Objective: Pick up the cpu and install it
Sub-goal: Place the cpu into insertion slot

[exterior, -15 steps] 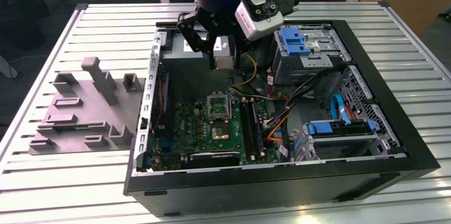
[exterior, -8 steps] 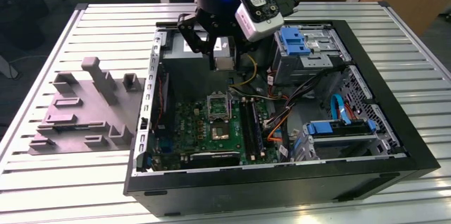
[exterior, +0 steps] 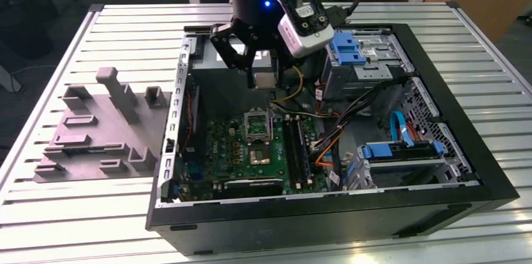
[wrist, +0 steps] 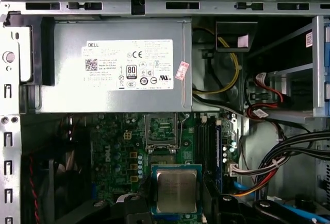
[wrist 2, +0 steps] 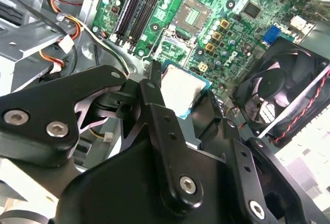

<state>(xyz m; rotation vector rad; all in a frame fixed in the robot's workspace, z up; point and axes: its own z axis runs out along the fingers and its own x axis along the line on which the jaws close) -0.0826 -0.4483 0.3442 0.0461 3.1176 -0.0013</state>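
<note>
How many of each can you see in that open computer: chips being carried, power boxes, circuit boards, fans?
Small flat square silver-topped cpu, gripped by the end effector: 1
Grey metal power-supply box: 1
Green motherboard circuit board: 1
Black square-framed cooling fan: 1
Total: 4

Lab: slatted metal table (exterior: 124,27), open computer (exterior: 470,163)

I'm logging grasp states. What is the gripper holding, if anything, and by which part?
The gripper holds the cpu, pinched by two opposite side edges, above the motherboard.
</note>
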